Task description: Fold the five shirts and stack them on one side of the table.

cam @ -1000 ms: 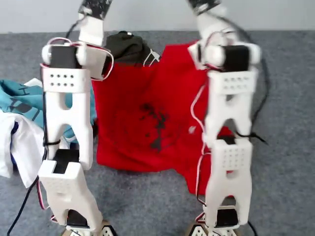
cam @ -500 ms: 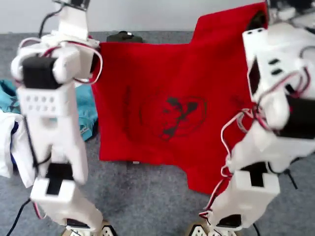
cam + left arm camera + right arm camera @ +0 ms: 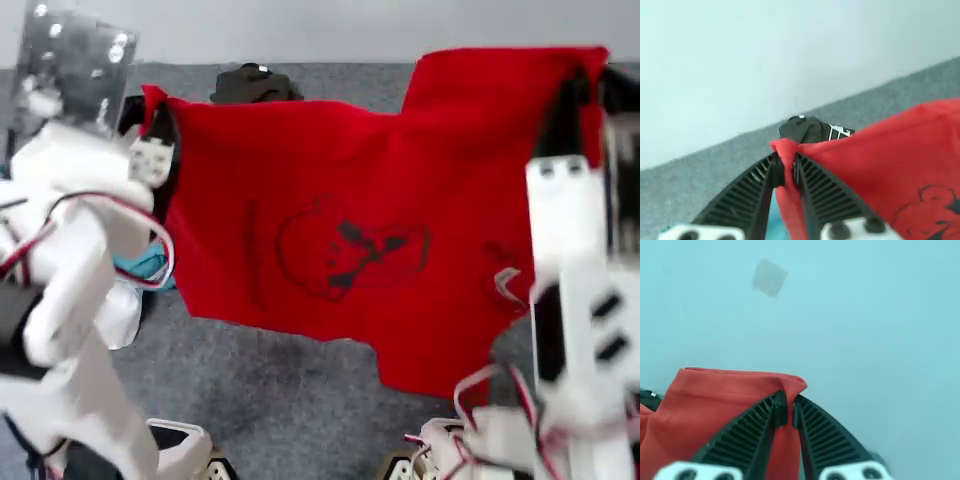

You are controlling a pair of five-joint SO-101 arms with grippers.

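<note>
Above the table's [image 3: 270,400] middle, the left gripper [image 3: 785,167] is clamped on 1 top corner of the red shirt [image 3: 340,230], and the right gripper [image 3: 785,407] pinches the other. The shirt hangs spread between them, top edge crosswise, neither arm nearer.

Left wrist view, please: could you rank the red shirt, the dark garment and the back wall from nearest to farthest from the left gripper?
1. The red shirt, pinched in the left gripper.
2. The dark garment, on the table just beyond.
3. The back wall, behind the table.
</note>
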